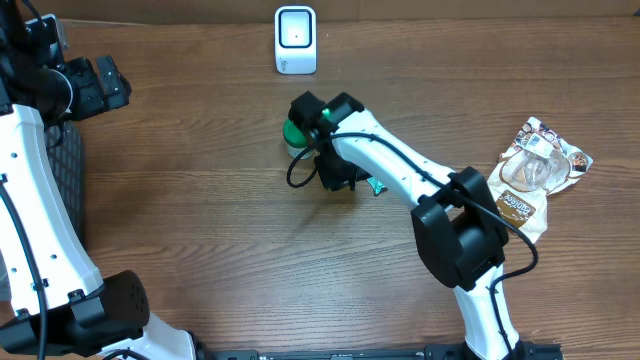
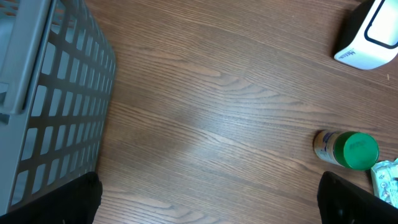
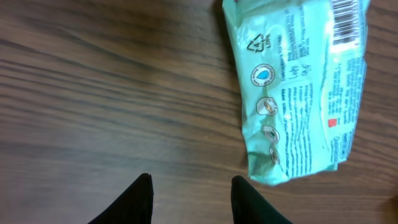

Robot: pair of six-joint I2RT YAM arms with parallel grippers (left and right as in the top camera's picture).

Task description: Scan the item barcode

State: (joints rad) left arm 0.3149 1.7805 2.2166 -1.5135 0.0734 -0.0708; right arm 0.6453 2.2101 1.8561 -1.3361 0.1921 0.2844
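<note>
One mint-green packet (image 3: 298, 87) lies flat on the wooden table (image 3: 93, 93), printed back up. The right wrist view shows its barcode (image 3: 345, 22) at the frame's upper right corner, partly cut off by the edge, plus a recycling mark and a column of small round icons. Same view: the right gripper (image 3: 193, 200) sits just beside the packet's lower left end, not touching it. Its two black fingertips (image 3: 138, 202) stand partly apart with bare wood between them, nothing held. The overhead view gives almost none of this: the right arm (image 1: 400, 165) covers the item, and only a small sliver of the packet (image 1: 377, 187) shows at the wrist's edge, barcode not visible. Overhead does show what the wrist view lacks: a green-capped bottle (image 1: 297, 133) just beside the arm's wrist, the white scanner (image 1: 295, 40) standing farther up the table from it, and a brown-and-white snack bag (image 1: 535, 170) well apart at the right. Left wrist view: the left gripper (image 2: 208, 205) is spread wide, dark tips at the two lower corners, empty, over bare wood. A grey mesh basket (image 2: 50, 93) is at its left, and the bottle, the scanner and a corner of the packet show along the right side
</note>
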